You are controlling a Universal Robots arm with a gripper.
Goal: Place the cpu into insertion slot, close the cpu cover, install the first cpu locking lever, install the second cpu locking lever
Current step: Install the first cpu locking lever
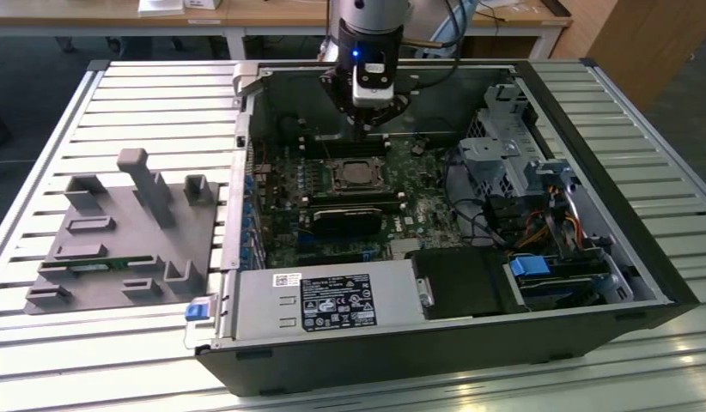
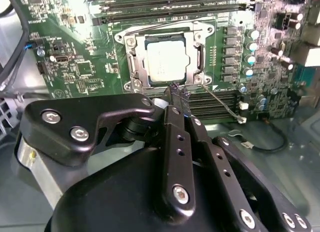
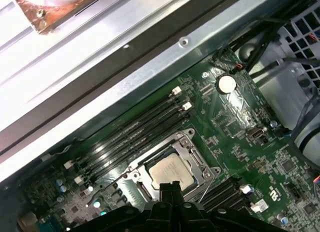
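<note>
A slatted silver metal table (image 1: 628, 378) carries a large open black computer case (image 1: 445, 352). A grey plastic holder block (image 1: 112, 249) lies beside the case, on the exterior view's left. Inside the case lies the green motherboard (image 2: 90, 67). The black gripper (image 2: 178, 96) hangs over the board, close to one corner of the square dark-framed insertion slot (image 2: 199, 56). Its fingers are pressed together with nothing between them. The thin silver metal cpu cover (image 2: 134, 59) lies flat on the slot. The small silvery-grey square cpu (image 2: 167, 62) sits in the slot and shows through the cover's window. A thin grey wire lever (image 2: 222, 102) sticks out from the slot's corner near the fingertips; I cannot tell whether they touch it.
</note>
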